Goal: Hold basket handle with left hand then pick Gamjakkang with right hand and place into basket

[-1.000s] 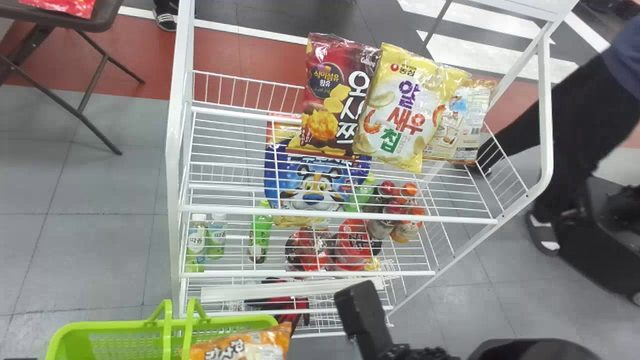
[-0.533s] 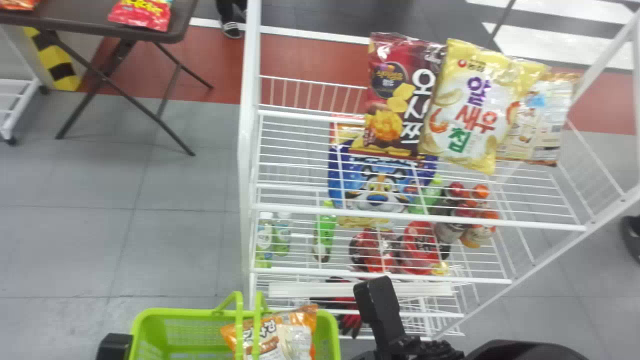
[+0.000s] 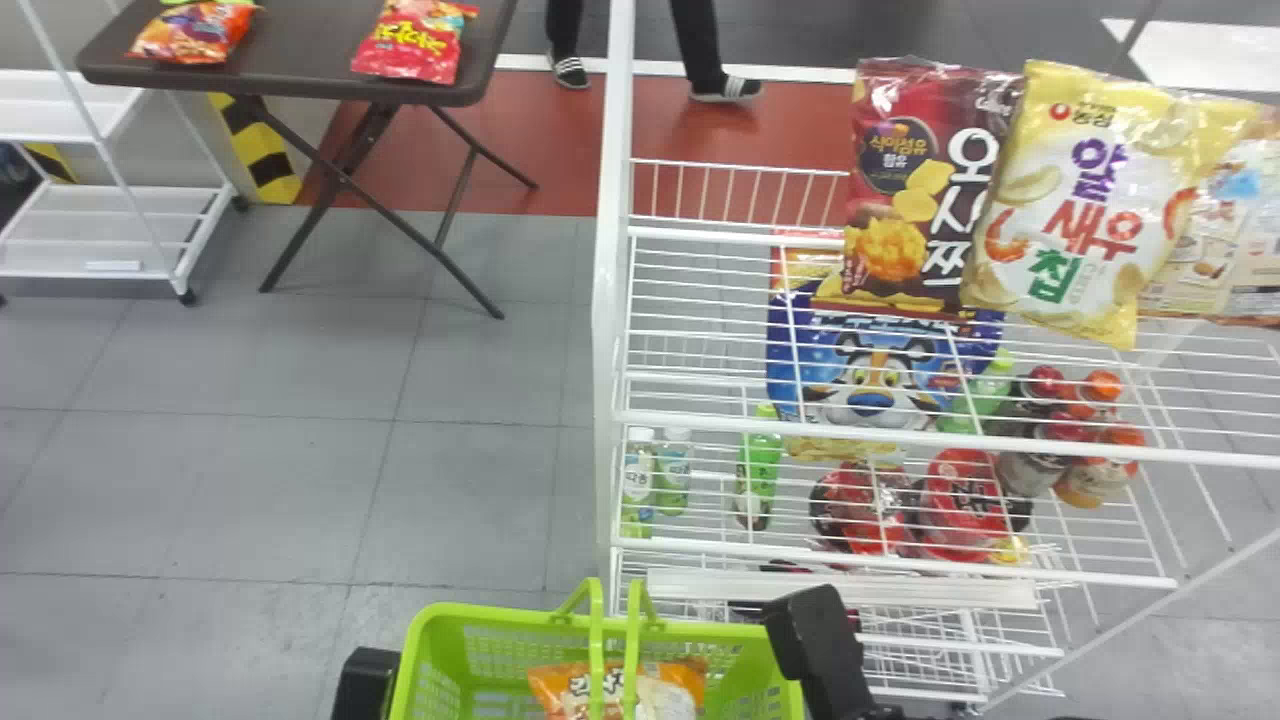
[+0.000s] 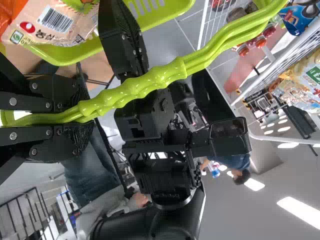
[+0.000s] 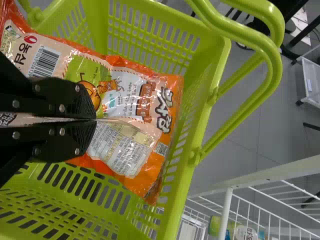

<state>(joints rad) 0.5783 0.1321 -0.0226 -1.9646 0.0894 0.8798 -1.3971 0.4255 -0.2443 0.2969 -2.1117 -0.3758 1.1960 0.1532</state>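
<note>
The basket point(image 3: 500, 616)'s near edge is lost to me below the head view, along with the bottom of the Gamjakkang bag point(image 3: 667, 690), and the handle point(image 3: 597, 650) hides strips of that bag. The right tool point(image 3: 822, 652) covers another patch; its finest print is too tiny to read. Near the shelf's cut-off right edge, a yellow bag point(image 3: 1085, 200) partly hides a beige packet point(image 3: 1215, 235).

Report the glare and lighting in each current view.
Head view: shiny patches on the yellow chip bag; the grey floor looks fairly evenly lit. Left wrist view: bright ceiling lights, plus glossy streaks along the basket handle. Right wrist view: pale reflections on the creased Gamjakkang bag near the right pincer.
</note>
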